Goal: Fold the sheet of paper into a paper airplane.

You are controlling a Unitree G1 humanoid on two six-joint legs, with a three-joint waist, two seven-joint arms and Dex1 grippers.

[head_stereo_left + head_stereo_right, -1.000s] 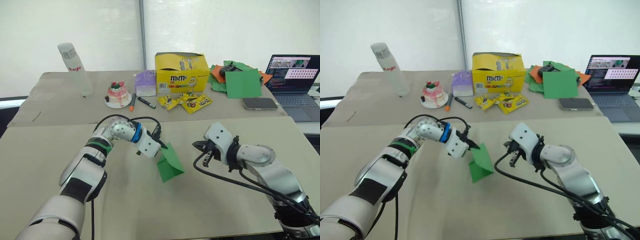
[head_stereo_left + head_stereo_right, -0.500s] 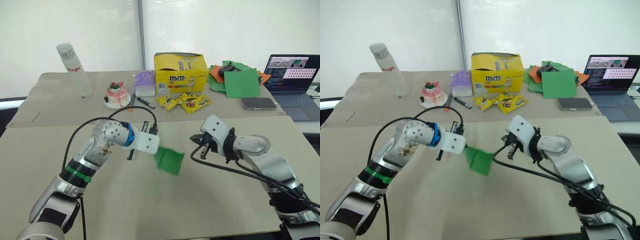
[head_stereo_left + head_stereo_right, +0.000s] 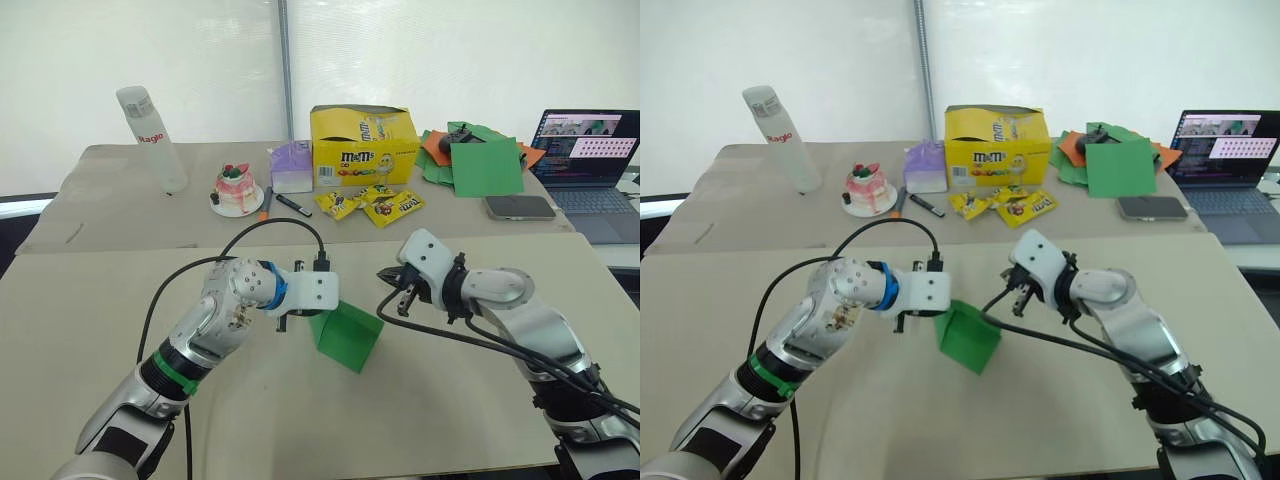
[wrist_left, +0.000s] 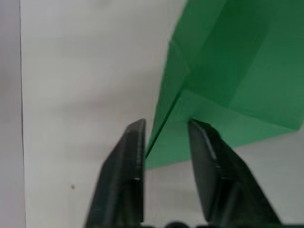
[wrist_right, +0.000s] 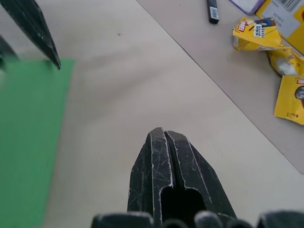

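The sheet of paper (image 3: 346,337) is bright green and folded, standing tilted on the near table between my two grippers. My left gripper (image 4: 164,137) is at the sheet's left edge (image 3: 312,312). Its fingers (image 4: 130,156) stand apart, with the paper's creased edge running between them. My right gripper (image 5: 164,135) is shut with nothing in it. It hovers just right of the sheet (image 3: 390,285), a short gap away, pointing at it. The right wrist view shows the green sheet (image 5: 28,142) and the left gripper's fingertips (image 5: 38,33).
On the far table stand a yellow M&M's box (image 3: 362,145), candy packs (image 3: 370,203), a small cake (image 3: 237,187), a purple box (image 3: 291,165), markers (image 3: 292,205) and a bottle (image 3: 150,135). Green and orange papers (image 3: 480,165), a phone (image 3: 518,207) and a laptop (image 3: 590,150) lie far right.
My left gripper moved a little and turned, and now points down at a slant. The right gripper shifted slightly up and left. The sheet now stands lower, near the table.
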